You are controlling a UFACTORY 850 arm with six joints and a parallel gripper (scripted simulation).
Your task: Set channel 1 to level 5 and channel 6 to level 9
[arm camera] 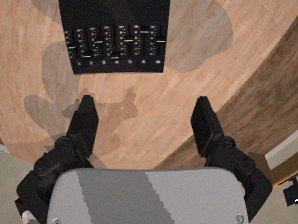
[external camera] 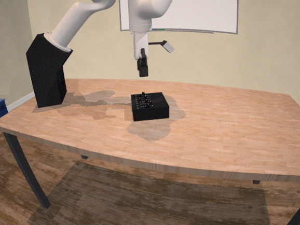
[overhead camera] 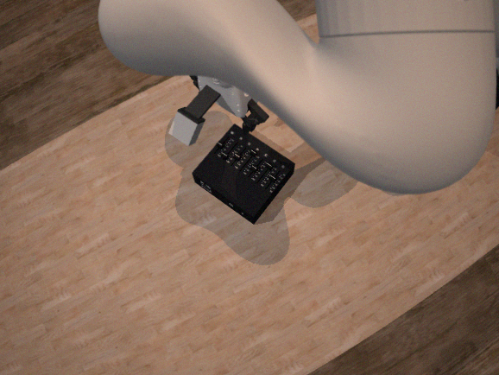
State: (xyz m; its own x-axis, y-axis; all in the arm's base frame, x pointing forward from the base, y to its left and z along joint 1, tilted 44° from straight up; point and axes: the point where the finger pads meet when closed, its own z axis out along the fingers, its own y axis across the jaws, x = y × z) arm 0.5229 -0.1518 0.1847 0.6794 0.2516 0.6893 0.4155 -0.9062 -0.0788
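The black lighting desk (overhead camera: 243, 173) stands on its feet on the wooden table; it also shows in the exterior view (external camera: 149, 106) and the wrist view (arm camera: 115, 27). A row of several faders (arm camera: 115, 42) runs across its top, their caps at differing heights; the scale marks are too small to read. My gripper (external camera: 142, 70) hangs well above the desk's far edge, open and empty. In the wrist view its two black fingers stand wide apart with bare table between them. In the top view both fingers show, at least in part.
The arm's black base block (external camera: 46, 71) stands at the table's back left. The wrist camera housing (overhead camera: 186, 126) juts out beside the gripper. The big white arm link (overhead camera: 345, 78) blocks much of the top view. The table's edge (arm camera: 246, 90) lies near the desk.
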